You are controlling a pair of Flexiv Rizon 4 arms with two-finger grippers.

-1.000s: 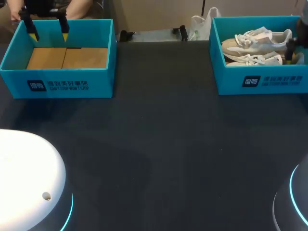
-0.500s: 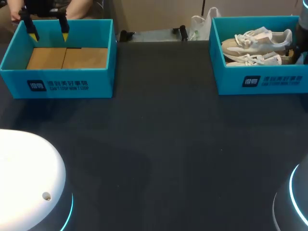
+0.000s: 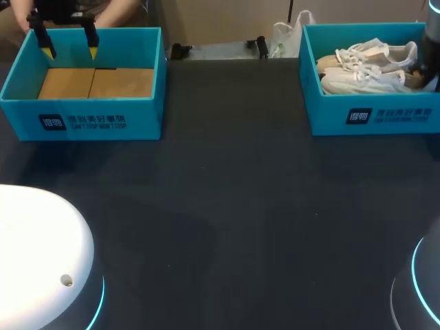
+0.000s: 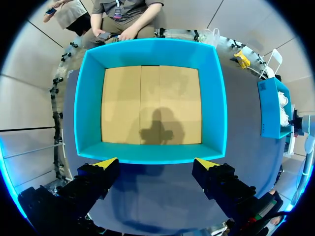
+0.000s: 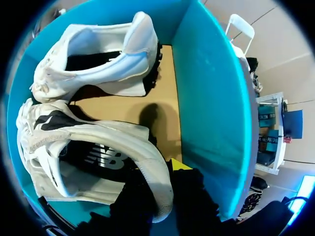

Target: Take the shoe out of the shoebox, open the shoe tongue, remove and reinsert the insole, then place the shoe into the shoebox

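Teal card, both boxes.

Head view: the empty shoebox (image 3: 82, 110) sits at the far left of the worktop (image 3: 227, 206). Your left jaws hang over its far wall, yellow tips (image 3: 47, 50) spread wide, nothing between them. The right shoebox (image 3: 371, 115), far right, holds two white shoes: front shoe (image 3: 361, 82) and rear shoe (image 3: 371, 53). Your right arm (image 3: 432, 41) enters at that box's right end; the right jaws are hidden here.

Left wrist view: left jaws wide, yellow tips (image 4: 106, 163) just beside the empty shoebox's (image 4: 150, 152) near wall. Bare cardboard floor inside.

Right wrist view: right jaws clamped narrow on the front shoe's (image 5: 98, 147) heel rim, one finger inside the collar, the other outside, next to the right shoebox's (image 5: 211, 98) wall. The rear shoe (image 5: 93, 59) lies beyond.
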